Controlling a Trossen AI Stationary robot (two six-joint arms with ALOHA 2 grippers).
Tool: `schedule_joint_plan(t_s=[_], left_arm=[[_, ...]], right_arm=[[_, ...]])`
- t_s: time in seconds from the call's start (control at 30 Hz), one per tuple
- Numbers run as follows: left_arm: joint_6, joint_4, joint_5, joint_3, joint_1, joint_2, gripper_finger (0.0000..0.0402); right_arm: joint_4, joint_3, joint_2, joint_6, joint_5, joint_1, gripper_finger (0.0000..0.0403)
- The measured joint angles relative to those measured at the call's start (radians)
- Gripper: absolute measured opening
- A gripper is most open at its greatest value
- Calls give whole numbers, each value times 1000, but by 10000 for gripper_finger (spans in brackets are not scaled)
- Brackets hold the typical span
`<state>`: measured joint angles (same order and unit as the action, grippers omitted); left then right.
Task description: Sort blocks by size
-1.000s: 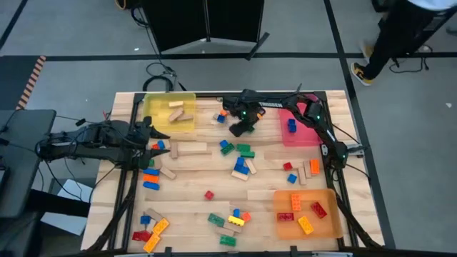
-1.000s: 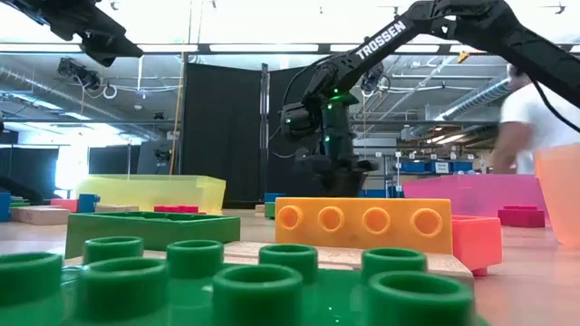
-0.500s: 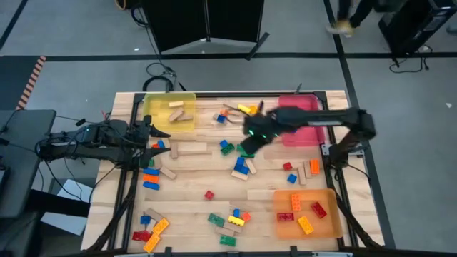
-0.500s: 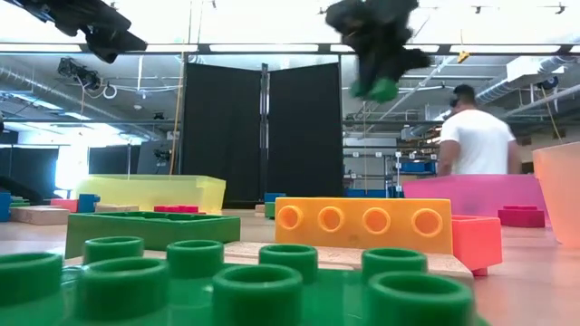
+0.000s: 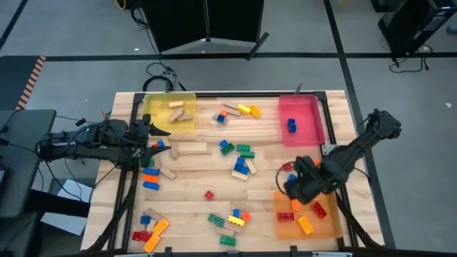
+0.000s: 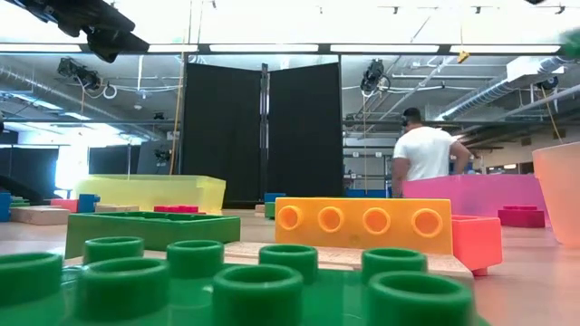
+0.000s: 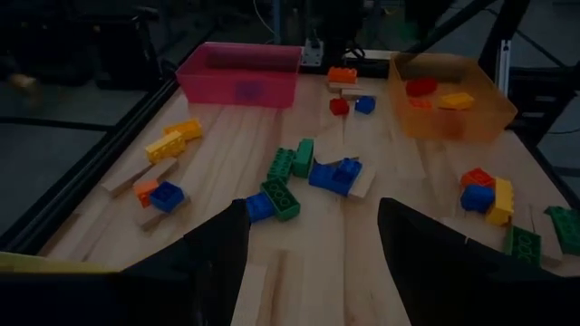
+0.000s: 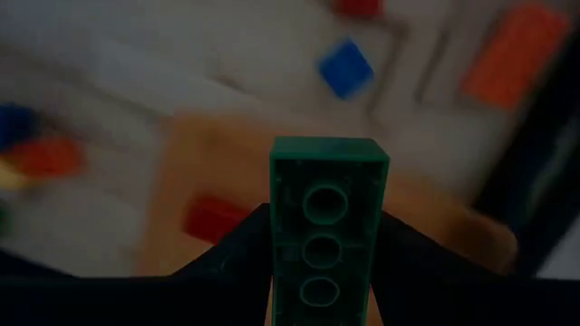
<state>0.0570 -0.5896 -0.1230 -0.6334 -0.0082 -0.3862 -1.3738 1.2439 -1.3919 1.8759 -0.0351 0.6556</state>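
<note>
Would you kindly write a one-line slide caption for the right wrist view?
Right gripper shut on a green brick, carried above the orange tray that holds a red brick.

Nothing readable showing up here

Going through all four views and I'm not finding a single word, number, logo or sign that can be made out, not on the blocks, the trays, the arms or anything in the room behind the table.
</note>
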Motion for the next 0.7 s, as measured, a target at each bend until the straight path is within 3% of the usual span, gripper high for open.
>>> schedule_joint_plan(t_s=[0.23,0.47,0.6,0.7], left_arm=[[0,0,-4,0,0,0,253],[0,-18,-10,0,0,0,253],[0,-20,-10,0,0,0,253],[0,-19,-10,0,0,0,253]], right_arm=[[234,-156,-3,129,57,161,153],[470,-312,-20,252,73,247,153],[531,-344,-56,254,92,275,154],[533,-350,-91,253,109,286,182]])
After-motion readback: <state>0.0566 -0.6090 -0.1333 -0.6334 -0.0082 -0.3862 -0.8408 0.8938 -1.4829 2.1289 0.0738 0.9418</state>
